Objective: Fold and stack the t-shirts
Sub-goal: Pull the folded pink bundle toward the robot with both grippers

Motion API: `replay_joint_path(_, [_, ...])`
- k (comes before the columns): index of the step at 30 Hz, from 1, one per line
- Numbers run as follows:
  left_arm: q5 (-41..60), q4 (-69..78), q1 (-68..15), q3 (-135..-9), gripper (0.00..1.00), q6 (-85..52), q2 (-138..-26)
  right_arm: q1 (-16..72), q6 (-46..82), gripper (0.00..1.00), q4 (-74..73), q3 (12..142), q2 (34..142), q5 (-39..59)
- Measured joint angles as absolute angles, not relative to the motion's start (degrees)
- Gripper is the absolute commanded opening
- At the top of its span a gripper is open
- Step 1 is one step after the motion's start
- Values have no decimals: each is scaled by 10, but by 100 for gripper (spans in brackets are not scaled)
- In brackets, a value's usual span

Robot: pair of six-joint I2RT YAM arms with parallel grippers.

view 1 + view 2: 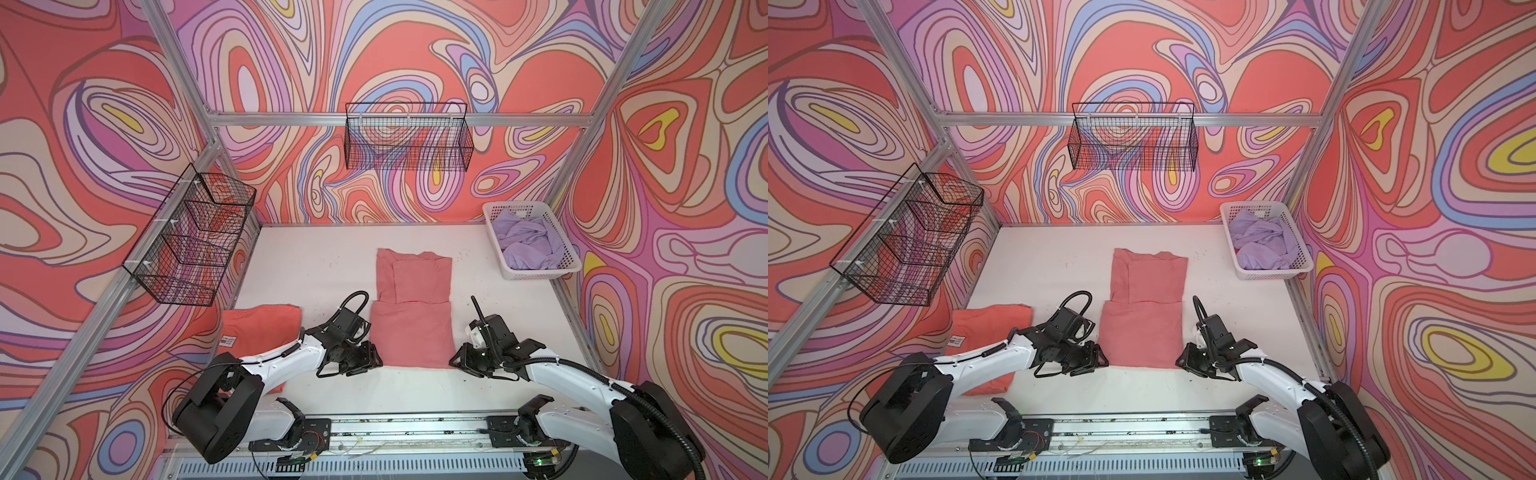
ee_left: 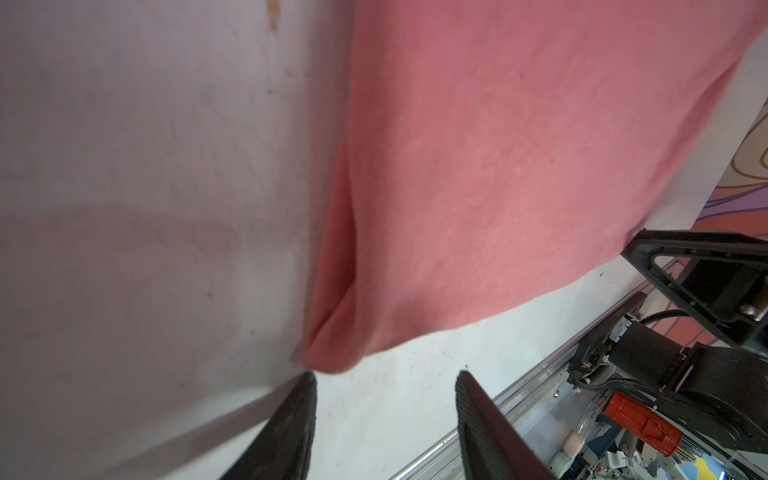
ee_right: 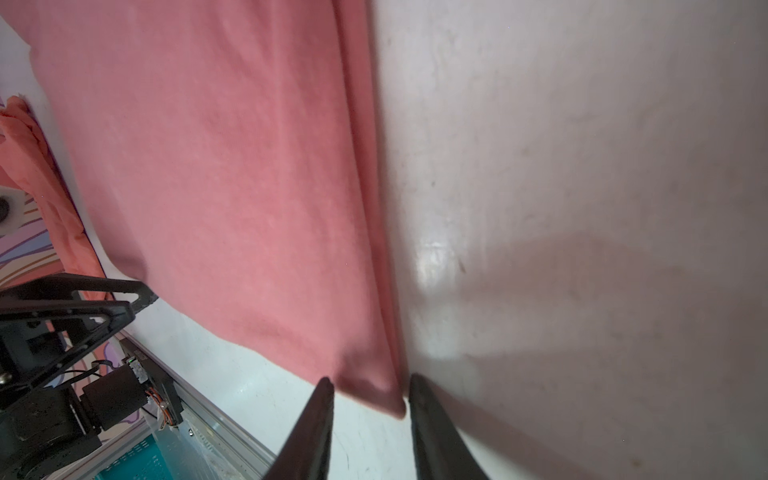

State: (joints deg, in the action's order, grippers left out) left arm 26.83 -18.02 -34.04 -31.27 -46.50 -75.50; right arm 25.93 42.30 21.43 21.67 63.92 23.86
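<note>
I am counting three soft cotton t-shirts: salmon-pink one [image 1: 409,332] lying rectangular mid-frame, coral one [image 1: 262,328] lower left, lavender one [image 1: 528,245] crumpled in slatted basket [image 1: 540,272] upper right. My left pincer [image 2: 384,382] and right pincer [image 3: 370,386] are gaping at the salmon-pink one's lower corners.

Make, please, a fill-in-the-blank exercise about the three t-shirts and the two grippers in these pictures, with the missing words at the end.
1. The lavender t-shirt lies crumpled inside the white ____.
2. The left gripper and the right gripper each sit at a near ____ of the salmon-pink t-shirt.
3. The orange-coral t-shirt lies folded, partly under the ____ arm.

Missing words: basket; corner; left.
</note>
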Motion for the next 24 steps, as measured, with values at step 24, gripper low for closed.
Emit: replay_joint_path(24, [242, -127, -329, -299, 15, -432, -773, 263, 438, 13, 216, 213, 643, 239])
